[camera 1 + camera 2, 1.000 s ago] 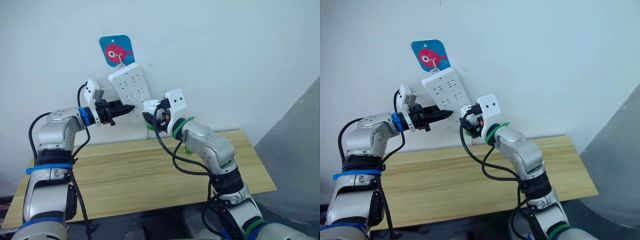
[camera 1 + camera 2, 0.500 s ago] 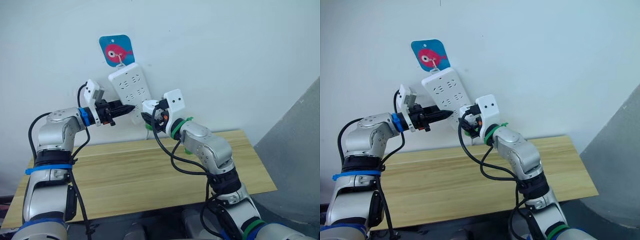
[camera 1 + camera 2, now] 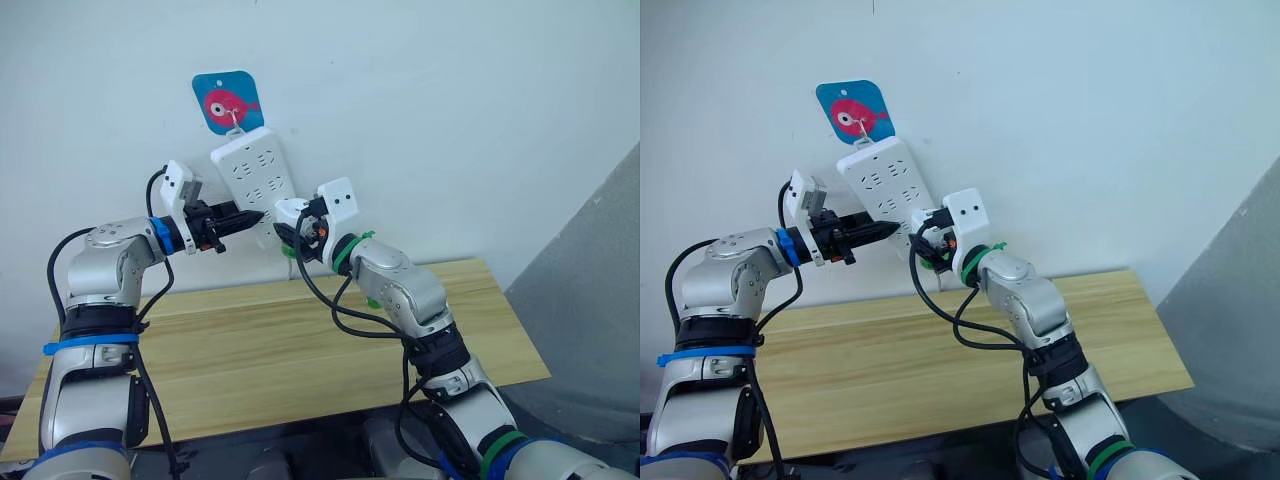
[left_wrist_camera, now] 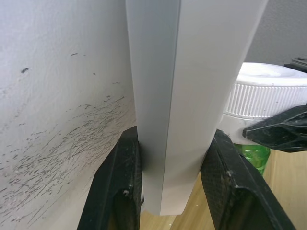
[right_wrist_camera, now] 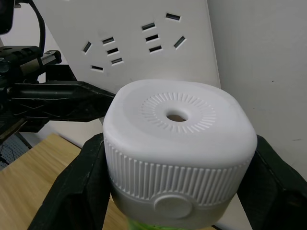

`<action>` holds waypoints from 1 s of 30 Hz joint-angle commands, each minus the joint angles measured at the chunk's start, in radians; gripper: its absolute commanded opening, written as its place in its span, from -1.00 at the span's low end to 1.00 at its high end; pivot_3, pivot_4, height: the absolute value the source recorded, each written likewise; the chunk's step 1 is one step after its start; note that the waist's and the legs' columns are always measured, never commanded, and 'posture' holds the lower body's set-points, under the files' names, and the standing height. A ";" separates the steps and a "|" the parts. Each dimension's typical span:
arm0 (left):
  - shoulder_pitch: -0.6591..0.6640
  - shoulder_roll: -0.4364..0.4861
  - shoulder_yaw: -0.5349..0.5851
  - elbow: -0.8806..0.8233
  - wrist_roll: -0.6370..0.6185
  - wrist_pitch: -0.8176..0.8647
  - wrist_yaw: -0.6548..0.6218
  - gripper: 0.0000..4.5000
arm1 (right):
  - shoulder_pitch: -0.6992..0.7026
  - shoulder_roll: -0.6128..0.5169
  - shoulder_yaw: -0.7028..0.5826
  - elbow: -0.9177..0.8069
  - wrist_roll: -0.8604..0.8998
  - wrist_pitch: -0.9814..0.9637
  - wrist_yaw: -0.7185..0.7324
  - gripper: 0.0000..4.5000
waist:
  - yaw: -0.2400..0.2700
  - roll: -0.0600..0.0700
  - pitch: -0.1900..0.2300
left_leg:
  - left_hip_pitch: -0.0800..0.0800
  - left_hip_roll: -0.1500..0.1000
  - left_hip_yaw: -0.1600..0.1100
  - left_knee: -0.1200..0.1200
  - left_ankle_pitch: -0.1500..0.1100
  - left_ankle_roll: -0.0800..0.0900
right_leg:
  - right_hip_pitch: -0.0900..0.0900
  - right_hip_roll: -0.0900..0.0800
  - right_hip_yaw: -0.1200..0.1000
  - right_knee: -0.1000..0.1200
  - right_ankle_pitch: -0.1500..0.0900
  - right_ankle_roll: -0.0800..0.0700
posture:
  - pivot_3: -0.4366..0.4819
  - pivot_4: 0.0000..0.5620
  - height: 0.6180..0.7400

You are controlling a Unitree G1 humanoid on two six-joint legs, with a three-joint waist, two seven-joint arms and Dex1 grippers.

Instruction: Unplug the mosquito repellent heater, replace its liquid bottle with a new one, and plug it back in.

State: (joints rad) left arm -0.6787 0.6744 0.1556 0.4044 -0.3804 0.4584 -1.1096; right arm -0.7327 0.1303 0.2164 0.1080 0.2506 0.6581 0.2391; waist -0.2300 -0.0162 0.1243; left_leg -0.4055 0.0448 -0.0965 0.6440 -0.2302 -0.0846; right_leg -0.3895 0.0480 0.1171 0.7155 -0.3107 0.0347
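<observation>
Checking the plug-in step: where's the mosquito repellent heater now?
In the right claw, the mosquito repellent heater is at the lower end of the wall-hung power strip, which the left claw grips.

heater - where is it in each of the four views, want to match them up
Left eye view: the heater is in the right gripper, beside the power strip.
Right eye view: same spot, by the strip's lower end.
Left wrist view: ribbed white cap past the strip's edge.
Right wrist view: centre, vent facing the camera.
Shared landmark: the power strip.
</observation>
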 commanded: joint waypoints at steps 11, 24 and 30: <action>0.000 -0.015 -0.010 -0.067 -0.031 0.000 -0.039 -0.42 | -0.088 0.031 -0.015 0.049 -0.008 -0.080 0.033 0.37 | -0.016 0.000 0.000 | 0.004 0.000 0.000 -0.001 0.001 0.001 | 0.002 0.001 0.000 0.002 -0.002 0.003 | -0.38 -0.77 1.00; -0.003 -0.013 -0.010 -0.010 0.024 -0.115 0.014 -0.42 | 0.102 -0.121 0.027 -0.306 0.023 0.150 0.072 1.00 | 0.009 0.000 0.000 | -0.001 0.000 -0.001 -0.004 0.000 0.000 | 0.000 -0.001 0.000 -0.004 -0.001 -0.002 | -0.39 -0.78 1.00; 0.019 0.000 -0.002 -0.006 0.020 -0.158 0.002 -0.42 | 0.182 -0.232 0.029 -0.495 0.052 0.258 0.107 1.00 | 0.010 0.000 0.000 | -0.001 0.000 -0.001 -0.003 0.001 0.000 | 0.000 -0.001 0.000 -0.002 -0.004 0.002 | -0.40 -0.77 1.00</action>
State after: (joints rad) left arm -0.6611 0.6610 0.1469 0.4117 -0.3711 0.3437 -1.1020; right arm -0.5459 -0.0953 0.2520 -0.3169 0.2824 0.9069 0.3317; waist -0.2204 -0.0165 0.1241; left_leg -0.4061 0.0443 -0.0969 0.6415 -0.2295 -0.0843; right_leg -0.3894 0.0475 0.1170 0.7133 -0.3146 0.0373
